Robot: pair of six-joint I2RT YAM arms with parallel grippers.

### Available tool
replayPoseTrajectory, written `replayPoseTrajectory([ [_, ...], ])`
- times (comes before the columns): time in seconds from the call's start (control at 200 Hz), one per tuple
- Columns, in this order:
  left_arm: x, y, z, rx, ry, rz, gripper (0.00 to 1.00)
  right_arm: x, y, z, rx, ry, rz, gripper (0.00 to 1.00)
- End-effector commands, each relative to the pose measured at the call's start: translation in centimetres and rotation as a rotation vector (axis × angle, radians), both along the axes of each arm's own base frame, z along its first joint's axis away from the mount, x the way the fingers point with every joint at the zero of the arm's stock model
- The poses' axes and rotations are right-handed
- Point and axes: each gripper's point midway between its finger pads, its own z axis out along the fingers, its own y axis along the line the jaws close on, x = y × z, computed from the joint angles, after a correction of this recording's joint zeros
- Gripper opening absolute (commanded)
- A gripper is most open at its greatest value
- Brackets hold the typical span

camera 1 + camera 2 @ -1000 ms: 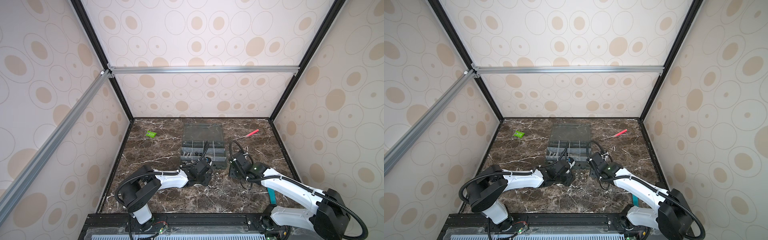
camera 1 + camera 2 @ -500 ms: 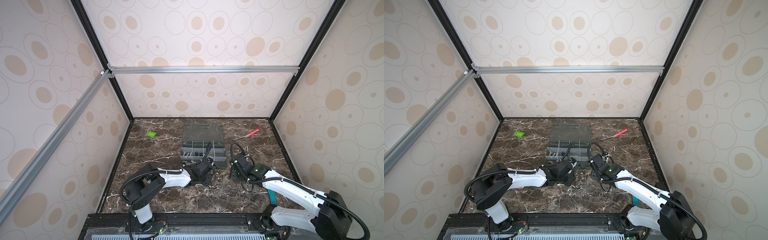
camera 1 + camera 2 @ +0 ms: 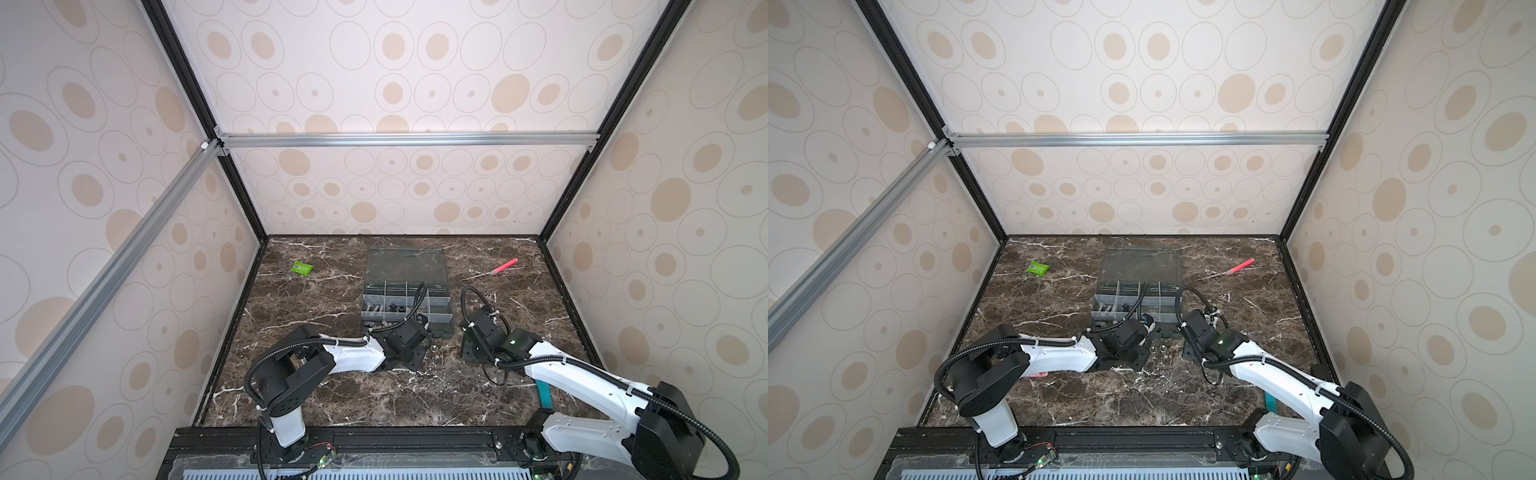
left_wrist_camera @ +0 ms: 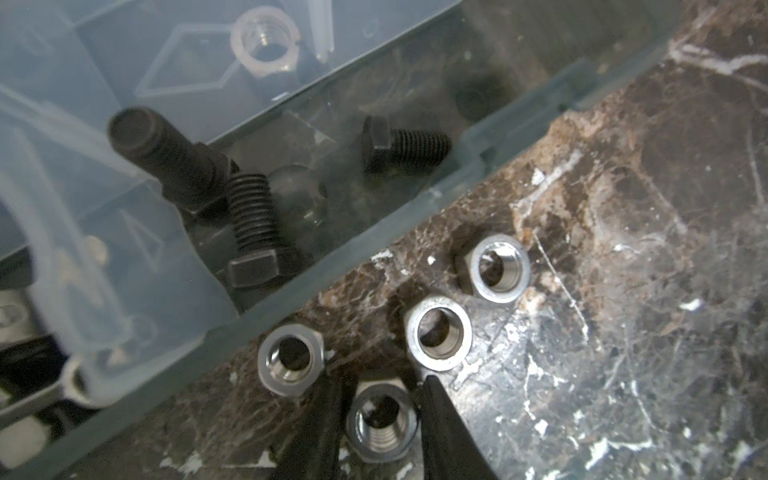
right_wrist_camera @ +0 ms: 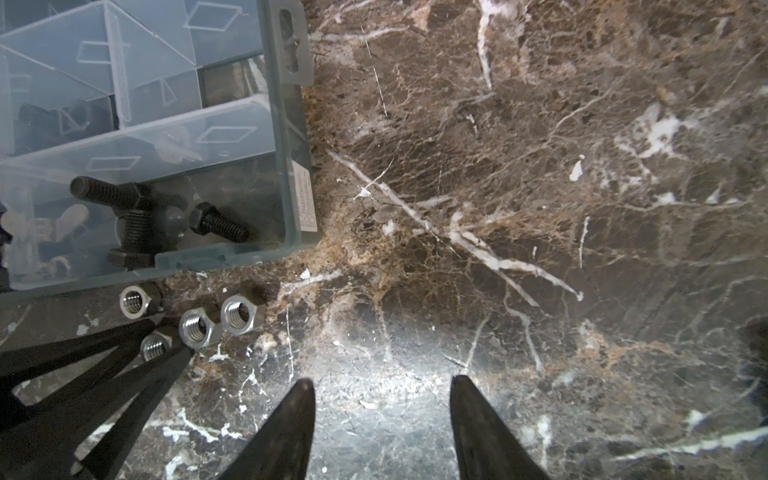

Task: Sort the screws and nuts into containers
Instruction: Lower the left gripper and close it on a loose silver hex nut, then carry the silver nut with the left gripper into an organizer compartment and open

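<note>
The step in hand is the pick-up of one loose nut. The left hand (image 4: 380, 380) is down on the counter (image 4: 623, 291) with its two fingers (image 4: 444, 419) closing around a silver nut (image 4: 382, 419), which rests on the marble and has not been lifted. It lies just outside the front wall of the organizer box (image 4: 353, 249), near a corner, with three other nuts (image 4: 440, 334) close beside it (one sits right at a fingertip). The right hand (image 5: 380, 386) hangs open over bare counter, well apart from the nuts and holding nothing. The nut between the left fingers lies flat on one face, so its threaded bore points straight up, and it has no real long axis beyond that. By contrast, the black screws (image 4: 405, 143) in the nearest cell (image 4: 332, 187) lie on their sides or lean on each other. The next move probably calls for a straight lift, so the neighbouring nuts are not dragged along. The nut must then clear the wall and drop into a cell for nuts, not the one with the screws.
</note>
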Motion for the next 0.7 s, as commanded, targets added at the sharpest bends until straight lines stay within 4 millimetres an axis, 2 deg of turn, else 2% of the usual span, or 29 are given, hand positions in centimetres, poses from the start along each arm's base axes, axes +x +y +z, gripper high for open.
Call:
replayPoseTrajectory([
  [0.0,-0.7,-0.2,-0.5,0.031,0.01,-0.029,0.29,-0.3,-0.7,-0.2,-0.007,0.002,-0.034,0.56],
  [0.255,-1.5,0.3,-0.6,0.032,0.016,-0.032,0.2,-0.3,-0.8,-0.2,-0.012,0.003,-0.033,0.56],
  [0.375,-1.6,0.4,0.1,0.018,0.01,-0.027,0.17,-0.4,-0.9,-0.1,-0.01,0.002,-0.035,0.56],
  [0.505,-1.3,0.1,2.0,-0.018,-0.016,-0.022,0.16,-0.4,-1.0,0.1,-0.011,-0.003,-0.038,0.56],
  [0.695,0.4,-0.8,6.4,-0.058,-0.109,-0.034,0.16,-0.7,-1.4,0.3,-0.012,-0.011,-0.045,0.56],
])
